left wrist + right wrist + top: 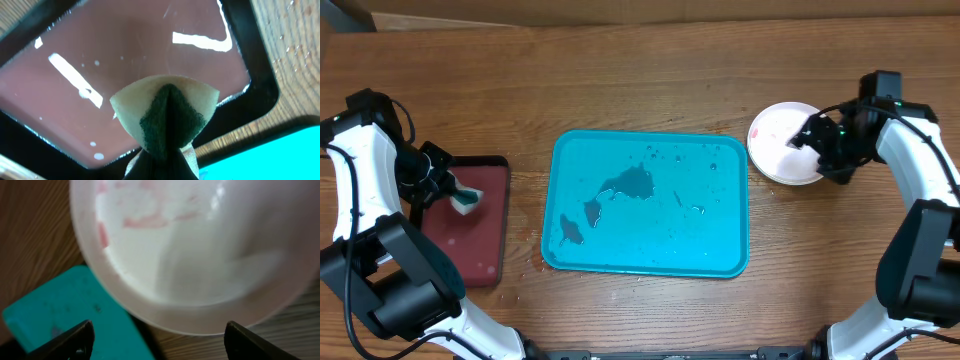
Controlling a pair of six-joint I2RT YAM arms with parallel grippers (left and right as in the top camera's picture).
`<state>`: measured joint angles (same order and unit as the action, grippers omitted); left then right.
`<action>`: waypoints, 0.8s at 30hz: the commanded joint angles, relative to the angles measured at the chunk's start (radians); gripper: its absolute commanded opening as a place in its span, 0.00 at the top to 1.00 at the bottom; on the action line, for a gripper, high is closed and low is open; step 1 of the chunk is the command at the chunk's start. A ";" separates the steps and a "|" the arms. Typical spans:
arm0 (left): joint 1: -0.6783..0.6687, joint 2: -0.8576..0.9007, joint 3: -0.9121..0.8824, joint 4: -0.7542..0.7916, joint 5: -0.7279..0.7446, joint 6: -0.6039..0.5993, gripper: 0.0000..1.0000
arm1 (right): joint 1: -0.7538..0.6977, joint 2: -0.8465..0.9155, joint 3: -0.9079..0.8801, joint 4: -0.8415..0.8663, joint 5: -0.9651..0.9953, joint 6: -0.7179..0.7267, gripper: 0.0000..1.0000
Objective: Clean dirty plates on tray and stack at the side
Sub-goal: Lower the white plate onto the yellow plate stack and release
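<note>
With your right gripper point(160, 332) spread open and empty over the white plate point(778, 150) near the counter's point(640, 80) right edge, just beside the wet tray point(720, 255), its reddish smears risk being stacked unscrubbed, since your left gripper point(448, 186) pinches the sponge point(167, 112) at the far left.

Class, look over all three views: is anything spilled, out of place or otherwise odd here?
Yes. Dark puddles and droplets lie on the turquoise tray, mostly left of centre, so liquid has spilled there. The white plate beside it carries pinkish smears.
</note>
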<state>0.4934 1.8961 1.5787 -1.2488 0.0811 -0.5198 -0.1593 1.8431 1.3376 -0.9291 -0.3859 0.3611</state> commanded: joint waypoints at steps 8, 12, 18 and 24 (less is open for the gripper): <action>0.004 -0.005 -0.002 0.000 -0.070 0.020 0.96 | 0.176 -0.017 0.002 0.016 0.185 -0.013 0.14; 0.003 -0.005 -0.002 -0.001 -0.070 0.020 0.96 | 0.187 -0.017 0.002 0.000 0.188 -0.014 0.18; 0.004 -0.002 -0.017 0.042 -0.126 0.049 0.96 | 0.238 -0.017 0.002 -0.031 0.040 -0.071 0.14; 0.004 0.002 -0.097 0.108 -0.134 0.057 0.96 | 0.353 -0.017 0.002 0.002 0.040 -0.070 0.13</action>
<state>0.4934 1.8965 1.5261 -1.1561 -0.0277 -0.4923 0.1387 1.8431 1.3376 -0.9432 -0.3180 0.3092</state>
